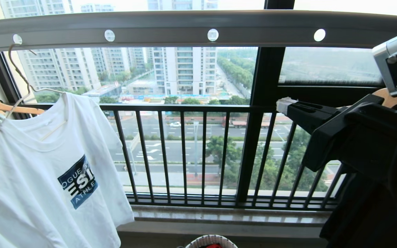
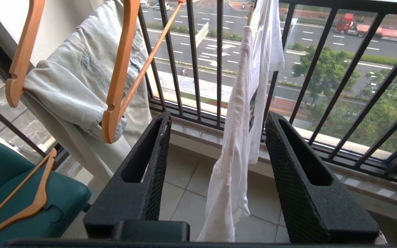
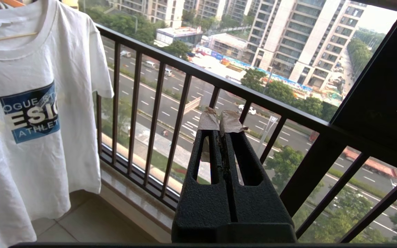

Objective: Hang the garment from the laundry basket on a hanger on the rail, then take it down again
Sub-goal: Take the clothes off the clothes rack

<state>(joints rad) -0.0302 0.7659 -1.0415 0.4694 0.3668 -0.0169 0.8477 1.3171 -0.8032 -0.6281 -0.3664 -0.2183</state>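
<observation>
White short-sleeved T-shirt [image 1: 43,179] with a dark blue square chest print hangs on a thin cream-white wire hanger [image 1: 21,77], whose hook sits in a round hole at the left end of the long grey metal rail [image 1: 171,29]. Seen edge-on from the left wrist, the shirt drapes just beyond the left claw [image 2: 219,137], in line with the gap between its two black textured fingers [image 2: 157,151], which stand apart and hold nothing. Beyond that claw on its other side, a pale grey-green denim garment [image 2: 78,82] hangs on a thick light wooden hanger [image 2: 121,69]. Well apart from the shirt, the right claw [image 1: 284,103] is raised level on its black arm, pointing at the black window railing [image 1: 184,151], fingers pressed together and empty. Low in the head view, below both claws, only the rim of the small round white woven basket [image 1: 211,240] shows.
</observation>
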